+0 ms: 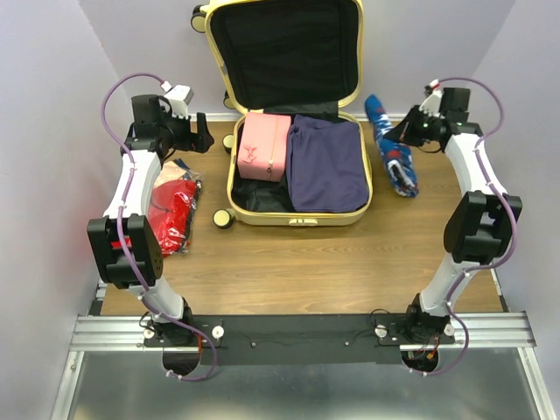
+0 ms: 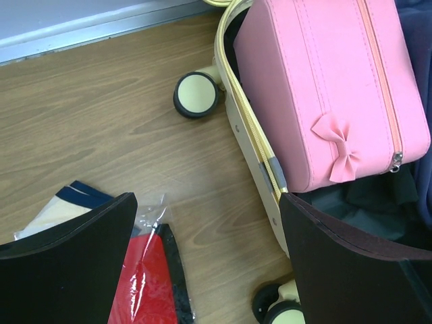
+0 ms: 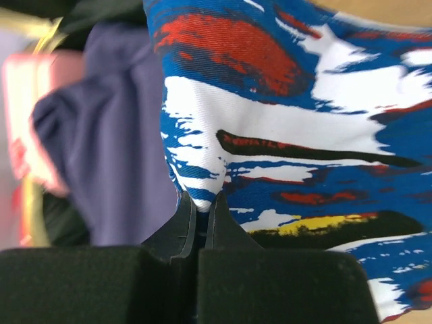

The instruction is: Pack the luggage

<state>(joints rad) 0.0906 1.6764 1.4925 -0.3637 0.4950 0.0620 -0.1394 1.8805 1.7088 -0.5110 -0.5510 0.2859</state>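
— Overhead?
— The luggage [image 1: 296,219] lay open mid-table, patterned cloth [image 1: 394,157] just right of it.
— Left wrist?
— Left gripper [image 2: 206,202] spread wide, holding nothing.
— Right wrist?
— Right gripper [image 3: 200,206] pinched the cloth's fold; I'd say it needed lifting over the rim.

Robot lab booth, plain lilac walls [image 1: 44,105], aluminium mounting rail [image 1: 114,331]

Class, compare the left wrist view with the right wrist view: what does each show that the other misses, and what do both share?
Only the left wrist view: the open left pincer, a wheel of the luggage, and a red bagged garment on the wooden table. Only the right wrist view: the right pincer shut on a blue, white and red patterned cloth. Both: the pink pouch and purple garment inside the luggage, blurred in the right one.
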